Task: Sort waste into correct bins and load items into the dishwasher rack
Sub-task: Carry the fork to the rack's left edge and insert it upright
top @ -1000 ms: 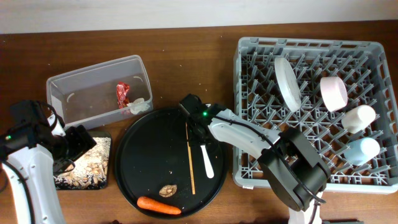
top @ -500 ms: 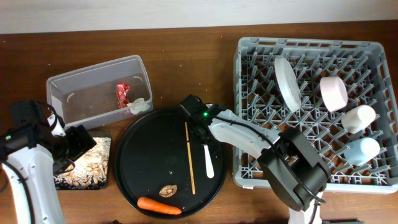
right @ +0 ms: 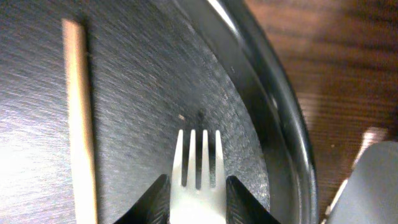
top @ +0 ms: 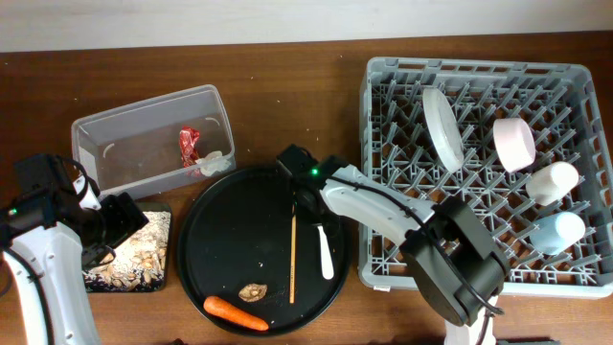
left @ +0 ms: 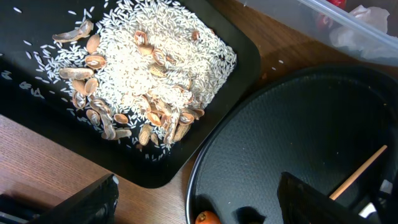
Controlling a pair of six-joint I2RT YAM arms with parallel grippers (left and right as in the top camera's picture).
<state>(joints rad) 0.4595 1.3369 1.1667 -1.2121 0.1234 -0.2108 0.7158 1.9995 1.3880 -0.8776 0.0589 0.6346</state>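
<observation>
Right wrist: right gripper pinches white fork on round black tray; left gripper fingers wide apart

Everything sits on a dark brown wooden table with a fine grain running along its length and a slight sheen. Along its far edge runs a strip of pale, plain wall. The light is soft and even, with only faint shadows.

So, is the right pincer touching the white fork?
Touching. The right wrist view shows the right pincer with both fingers pressed against the white fork, no gap either side.
</observation>
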